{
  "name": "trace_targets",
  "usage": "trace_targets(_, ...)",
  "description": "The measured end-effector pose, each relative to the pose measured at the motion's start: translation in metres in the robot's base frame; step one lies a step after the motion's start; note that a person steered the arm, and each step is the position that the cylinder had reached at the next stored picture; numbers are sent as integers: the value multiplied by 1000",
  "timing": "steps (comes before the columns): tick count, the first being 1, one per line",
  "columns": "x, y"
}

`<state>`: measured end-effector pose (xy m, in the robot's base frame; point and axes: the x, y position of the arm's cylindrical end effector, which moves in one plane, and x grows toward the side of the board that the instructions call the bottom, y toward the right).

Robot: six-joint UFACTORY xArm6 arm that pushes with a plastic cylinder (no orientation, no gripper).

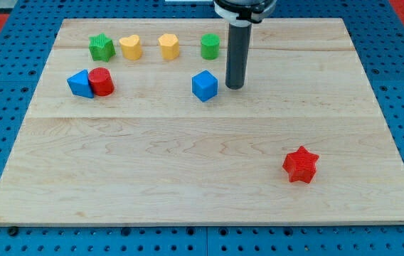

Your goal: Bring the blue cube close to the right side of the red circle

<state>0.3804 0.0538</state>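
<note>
The blue cube [204, 85] sits on the wooden board [202, 163] a little above the middle. My tip [235, 87] stands just to the cube's right, a small gap apart from it. The red circle [102, 82] is a short red cylinder at the view's upper left, far to the left of the cube. A blue triangle-like block [81, 84] touches the red circle's left side.
Along the view's top stand a green star [102, 48], a yellow heart [131, 47], a yellow hexagon [168, 46] and a green cylinder [210, 46]. A red star [301, 164] lies at the lower right. Blue pegboard surrounds the board.
</note>
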Motion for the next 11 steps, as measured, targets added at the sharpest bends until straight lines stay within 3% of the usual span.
trace_targets(4, -6, -125)
trace_targets(6, -31, -132)
trace_targets(8, -27, -155)
trace_targets(11, 29, -124)
